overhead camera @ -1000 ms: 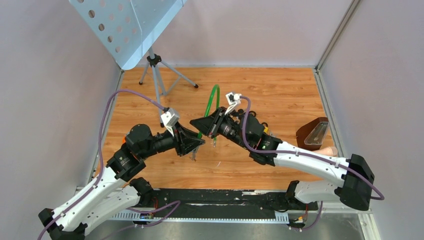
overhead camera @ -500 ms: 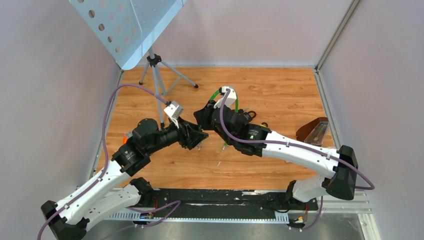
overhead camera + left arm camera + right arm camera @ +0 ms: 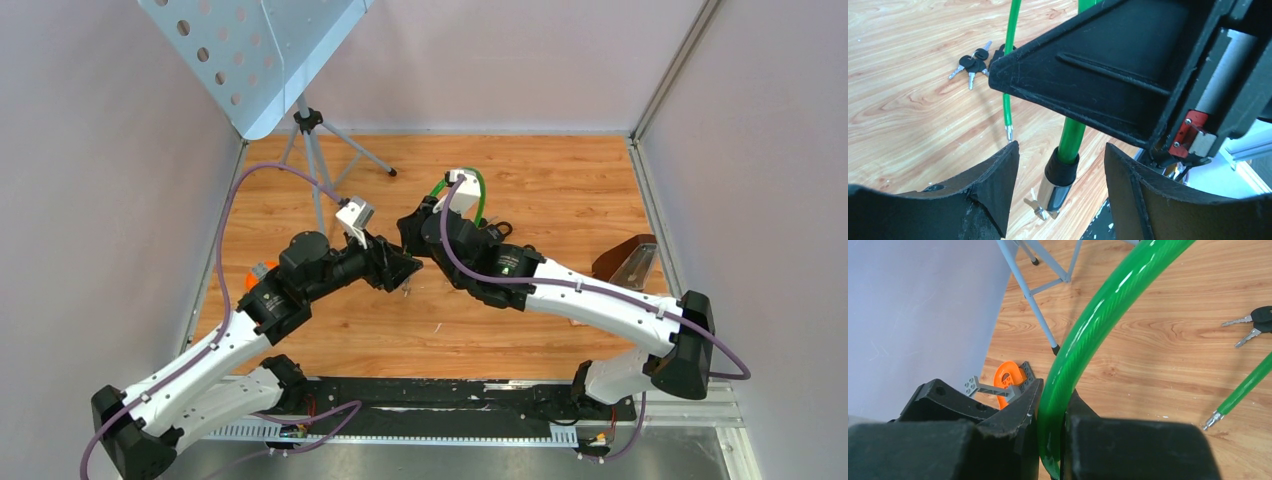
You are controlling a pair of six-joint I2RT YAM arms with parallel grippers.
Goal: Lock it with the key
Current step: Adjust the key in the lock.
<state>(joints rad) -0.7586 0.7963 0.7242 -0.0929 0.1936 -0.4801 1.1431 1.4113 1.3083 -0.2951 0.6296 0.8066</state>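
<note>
A green cable lock (image 3: 1083,330) is clamped between the fingers of my right gripper (image 3: 1053,390); in the top view its loop (image 3: 478,192) rises behind that gripper (image 3: 415,232). The cable's black-and-chrome plug end (image 3: 1060,180) hangs down between the open jaws of my left gripper (image 3: 1060,146), touching neither finger. In the top view the left gripper (image 3: 405,272) sits just below the right one. A bunch of black-headed keys (image 3: 973,62) lies on the wood floor; it also shows in the right wrist view (image 3: 1255,320). The cable's other end, with a metal tip (image 3: 1008,100), hangs nearby.
A music stand (image 3: 260,50) on a tripod (image 3: 320,150) stands at the back left. A brown holder (image 3: 625,265) sits at the right edge. An orange part with a grey brick (image 3: 1008,380) lies near the left wall.
My right wrist has rolled over and carried the green loop to the right and back. My left gripper has moved toward the back, so the plug end is now between its jaws.
</note>
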